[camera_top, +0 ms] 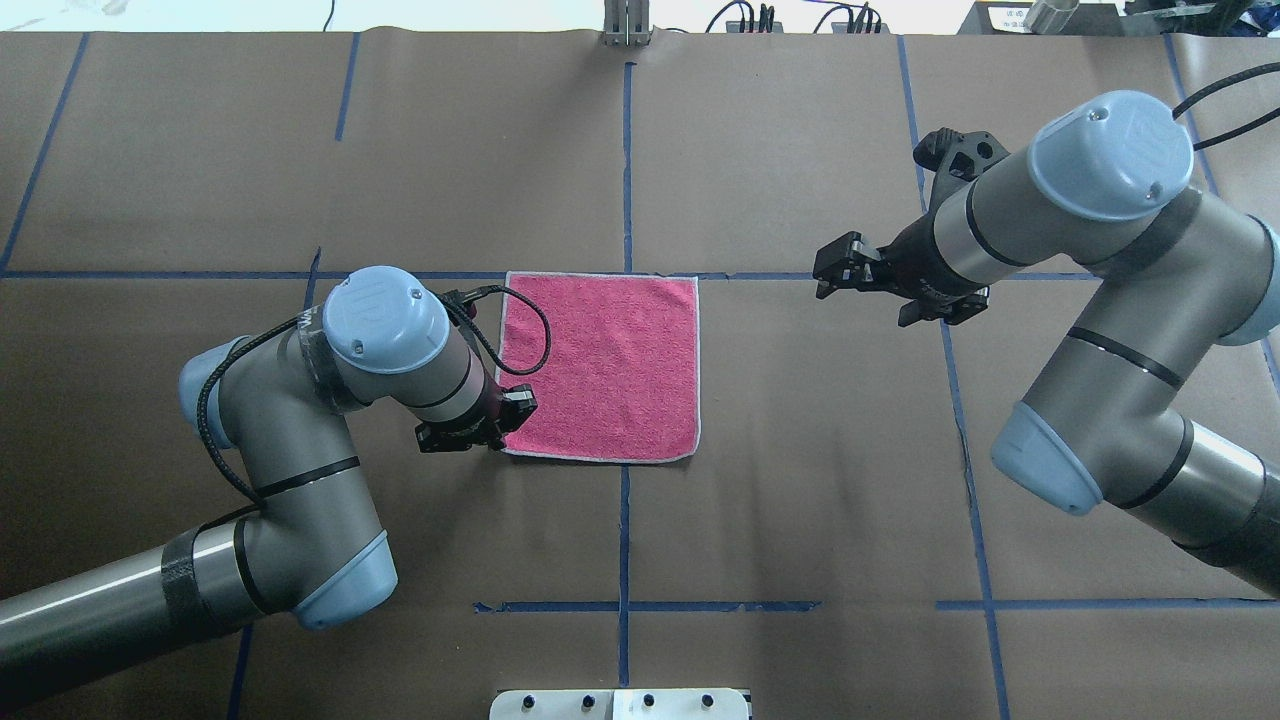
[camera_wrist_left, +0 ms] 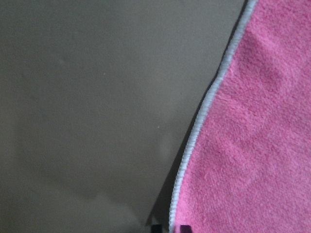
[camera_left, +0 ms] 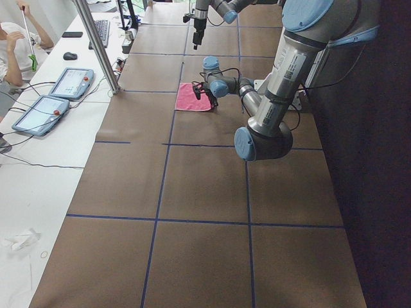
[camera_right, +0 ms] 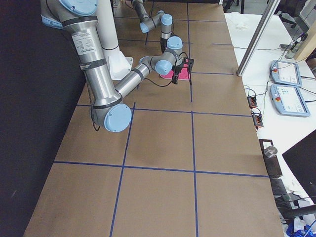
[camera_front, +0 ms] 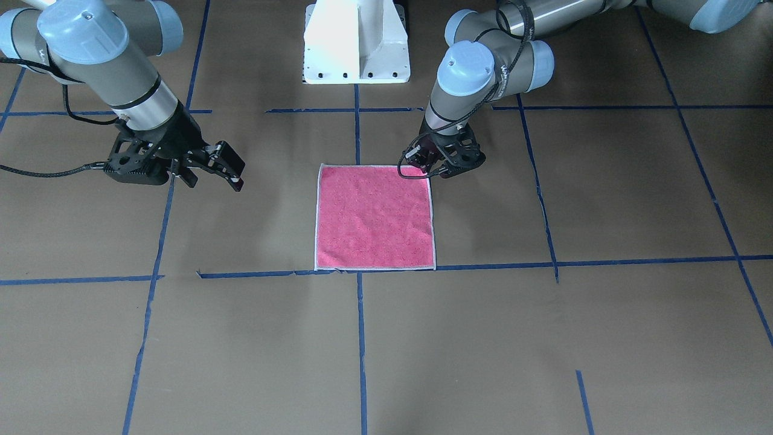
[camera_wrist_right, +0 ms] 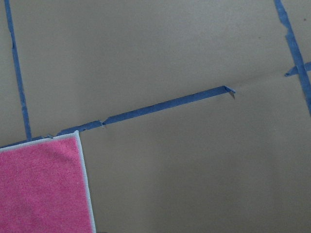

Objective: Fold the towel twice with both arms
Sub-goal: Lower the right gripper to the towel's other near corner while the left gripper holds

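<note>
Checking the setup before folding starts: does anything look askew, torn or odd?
Only the blue tape line beside the towel's far corner: it is torn, ragged and ends short. The towel lies flat, pink face up.

Overhead view: behind the robot, looking forward and down; white base (camera_top: 620, 703) at the bottom edge. Front view: opposite side, steep downward, base at the top. Both share the towel (camera_top: 610, 370) and the tape grid (camera_top: 626, 170). Left and right end views: distant, looking along the surface (camera_left: 205, 192). Left wrist view: very close on the towel's border. Right wrist view: higher, showing a towel corner and tape.
</note>
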### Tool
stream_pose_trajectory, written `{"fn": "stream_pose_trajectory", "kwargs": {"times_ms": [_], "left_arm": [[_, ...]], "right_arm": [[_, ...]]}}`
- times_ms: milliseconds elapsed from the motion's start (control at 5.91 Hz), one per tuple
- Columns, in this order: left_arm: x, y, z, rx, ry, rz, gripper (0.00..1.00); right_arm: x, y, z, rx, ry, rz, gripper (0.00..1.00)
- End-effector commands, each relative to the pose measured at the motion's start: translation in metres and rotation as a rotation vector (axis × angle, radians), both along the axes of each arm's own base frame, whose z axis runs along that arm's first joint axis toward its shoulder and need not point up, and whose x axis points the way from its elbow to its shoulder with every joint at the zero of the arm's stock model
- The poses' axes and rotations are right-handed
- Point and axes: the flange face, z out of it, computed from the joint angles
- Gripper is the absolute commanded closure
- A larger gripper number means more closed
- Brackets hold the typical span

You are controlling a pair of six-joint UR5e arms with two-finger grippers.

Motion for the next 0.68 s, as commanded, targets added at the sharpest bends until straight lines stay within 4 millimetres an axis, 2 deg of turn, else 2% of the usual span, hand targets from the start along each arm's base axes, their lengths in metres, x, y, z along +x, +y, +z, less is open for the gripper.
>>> {"fn": "stream_pose_trajectory", "kwargs": {"times_ms": [0,508], "left_arm": [[-0.002,0.001,-0.005,0.005,0.009,0.001,0.98],[-0.002,0.000,-0.006,0.006,0.012,0.001,0.99]], "right_arm": [[-0.032,0.020,-0.002,-0.014,0.011,-0.005,0.00],[-0.136,0.069,-0.035,-0.048,0.024,0.059,0.00]]}}
